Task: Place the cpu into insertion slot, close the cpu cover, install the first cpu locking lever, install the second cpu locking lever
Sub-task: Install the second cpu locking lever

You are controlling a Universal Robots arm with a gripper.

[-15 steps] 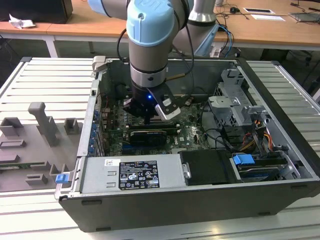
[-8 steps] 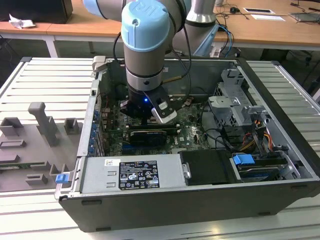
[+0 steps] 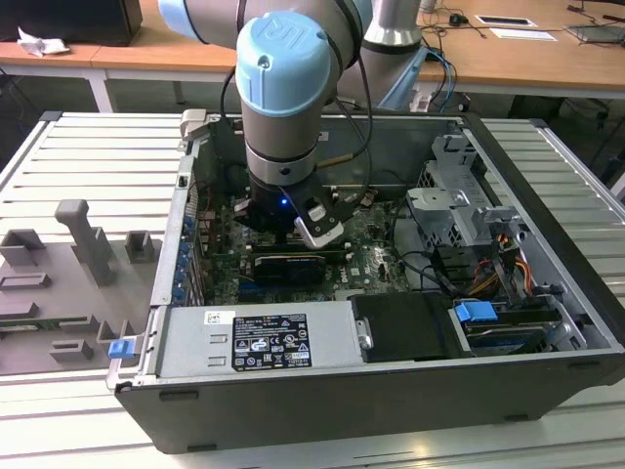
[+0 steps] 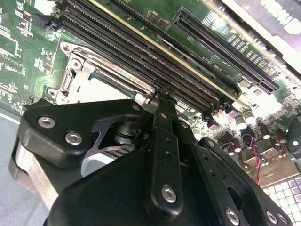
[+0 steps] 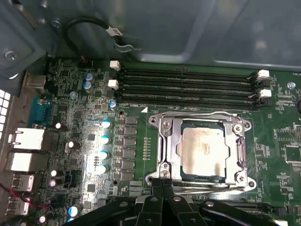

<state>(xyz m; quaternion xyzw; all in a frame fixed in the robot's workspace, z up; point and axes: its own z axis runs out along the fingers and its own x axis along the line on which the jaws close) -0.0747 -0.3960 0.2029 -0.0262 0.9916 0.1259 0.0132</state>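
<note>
Tabletop (image 3: 88,156): ridged grey metal, carrying the open computer case (image 3: 547,293).
Gripper (image 5: 162,181): lowered inside the case over the green motherboard (image 5: 94,122); fingers closed together, holding nothing, tips at the near edge of the cpu cover (image 5: 167,141).
Cpu (image 5: 204,149): seated in the insertion slot (image 5: 203,176), just ahead of the gripper.
Cpu cover: folded flat, framing the cpu.
Memory slots (image 5: 188,87): beyond the cpu from the gripper.

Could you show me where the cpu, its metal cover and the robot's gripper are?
cpu (image 5: 205,152): first wrist view, middle of its silvery top.
cover (image 5: 166,147): first wrist view, one side bar of the frame.
gripper (image 4: 162,96): second wrist view, at the fingertips.
</note>
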